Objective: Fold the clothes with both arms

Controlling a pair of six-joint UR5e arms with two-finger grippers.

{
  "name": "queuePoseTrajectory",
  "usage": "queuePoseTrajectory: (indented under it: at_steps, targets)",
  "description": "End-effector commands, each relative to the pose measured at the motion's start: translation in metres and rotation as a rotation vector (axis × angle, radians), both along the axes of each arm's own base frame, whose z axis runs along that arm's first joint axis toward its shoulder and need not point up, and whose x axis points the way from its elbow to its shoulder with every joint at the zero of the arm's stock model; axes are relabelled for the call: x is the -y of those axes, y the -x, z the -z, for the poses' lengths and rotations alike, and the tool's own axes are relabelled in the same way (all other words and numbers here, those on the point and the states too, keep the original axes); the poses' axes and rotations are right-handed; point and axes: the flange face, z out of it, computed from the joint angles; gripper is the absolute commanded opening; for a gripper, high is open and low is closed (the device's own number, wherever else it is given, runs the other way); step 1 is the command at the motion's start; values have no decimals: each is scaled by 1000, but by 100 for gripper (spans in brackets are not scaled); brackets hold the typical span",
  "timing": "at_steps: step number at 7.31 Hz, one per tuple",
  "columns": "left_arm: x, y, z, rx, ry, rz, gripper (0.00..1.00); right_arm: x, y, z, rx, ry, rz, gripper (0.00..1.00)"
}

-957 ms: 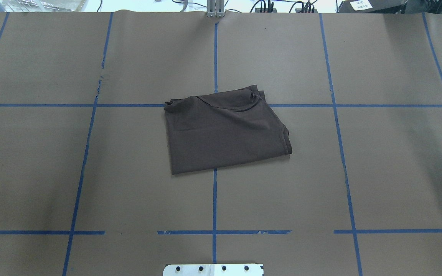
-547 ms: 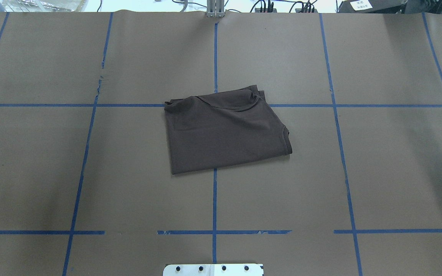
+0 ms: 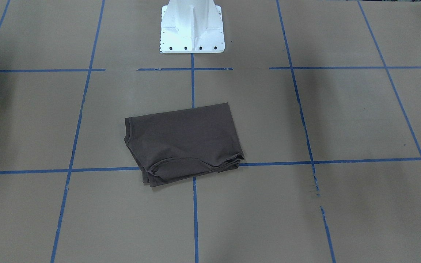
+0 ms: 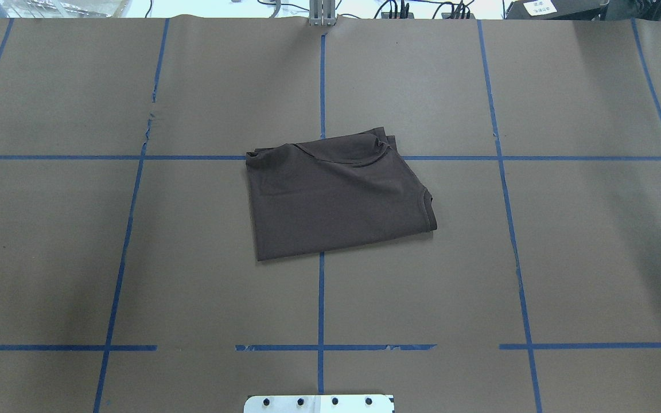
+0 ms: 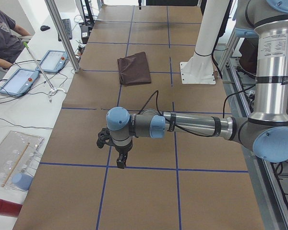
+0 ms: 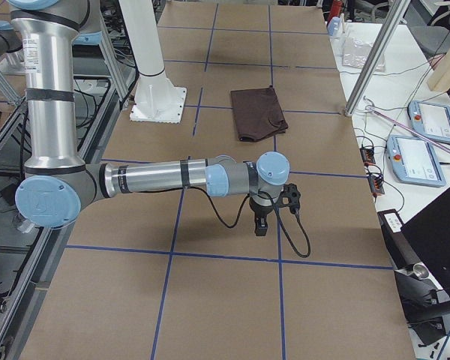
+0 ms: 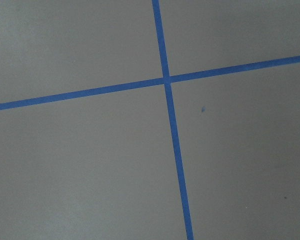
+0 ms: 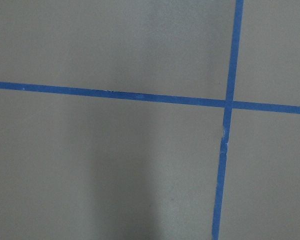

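Observation:
The dark brown-grey T-shirt (image 4: 336,195) lies folded into a compact rectangle at the table's middle, collar on its far side; it also shows in the front view (image 3: 183,142) and both side views (image 5: 134,68) (image 6: 259,112). Neither arm touches it. My left gripper (image 5: 120,160) hangs well above bare paper far out at the table's left end. My right gripper (image 6: 260,225) hangs the same way at the right end. Both show only in the side views, and both are open. The wrist views show only brown paper and blue tape lines.
The white pedestal base (image 3: 192,25) stands at the robot's edge of the table. Brown paper with a blue tape grid (image 4: 321,298) covers the table, with a small tear (image 4: 148,129) left of the shirt. Tablets (image 5: 19,79) and a seated operator (image 5: 2,33) are beyond the far edge.

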Motion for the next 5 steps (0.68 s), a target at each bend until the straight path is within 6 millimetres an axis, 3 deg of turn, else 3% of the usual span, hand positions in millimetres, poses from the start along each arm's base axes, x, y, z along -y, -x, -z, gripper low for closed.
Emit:
queuePoseTrajectory:
  at_steps: [1,5]
  targets:
    - [1,-1,0,-2,-5,0,100,0,1,0,-2,-1,1,100]
    - [6,-1,2,-1,-4,7,100,4,1,3,-1,-8,1,100]
